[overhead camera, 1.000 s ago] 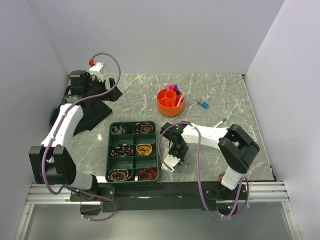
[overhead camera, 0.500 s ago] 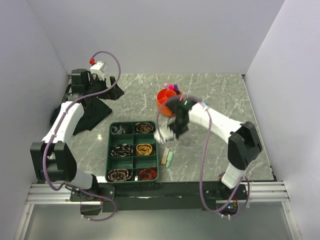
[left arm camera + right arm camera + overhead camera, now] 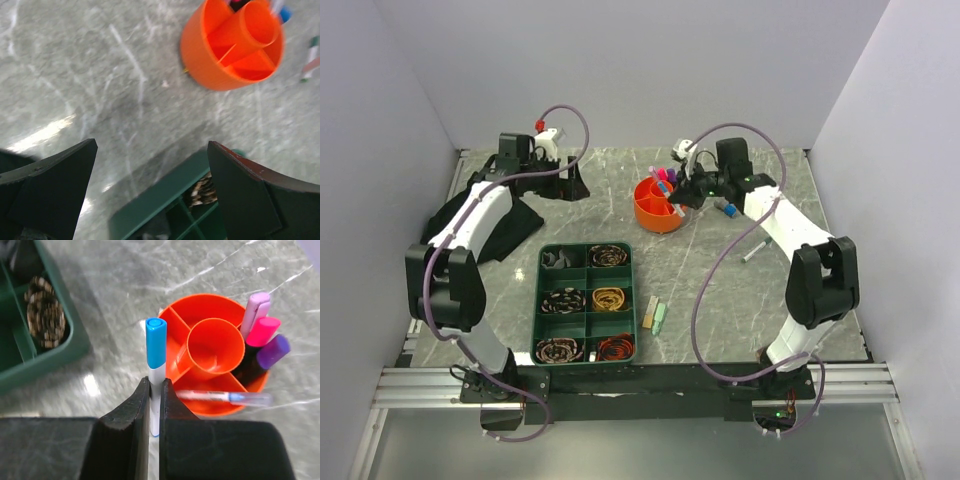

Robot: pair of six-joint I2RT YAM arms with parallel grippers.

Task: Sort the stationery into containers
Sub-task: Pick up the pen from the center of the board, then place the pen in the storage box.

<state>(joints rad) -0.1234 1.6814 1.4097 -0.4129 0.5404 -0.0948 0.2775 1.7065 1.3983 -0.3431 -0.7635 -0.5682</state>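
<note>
Glossy orange plastic pot (image 3: pixel 200 299), smooth plastic pen (image 3: pixel 155 347), polished marble-look tabletop (image 3: pixel 100 75), green plastic tray (image 3: pixel 586 245)

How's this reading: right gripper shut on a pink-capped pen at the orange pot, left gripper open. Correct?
Not quite: the cap is blue, not pink. The right wrist view shows the right gripper shut on a blue-capped pen at the orange pot; the pink marker stands in the pot. The left gripper is open.

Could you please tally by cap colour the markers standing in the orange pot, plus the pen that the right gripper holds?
Pale pink marker: 1
Hot pink marker: 1
Purple marker: 1
Blue-capped pen in right gripper: 1
Total: 4
</note>
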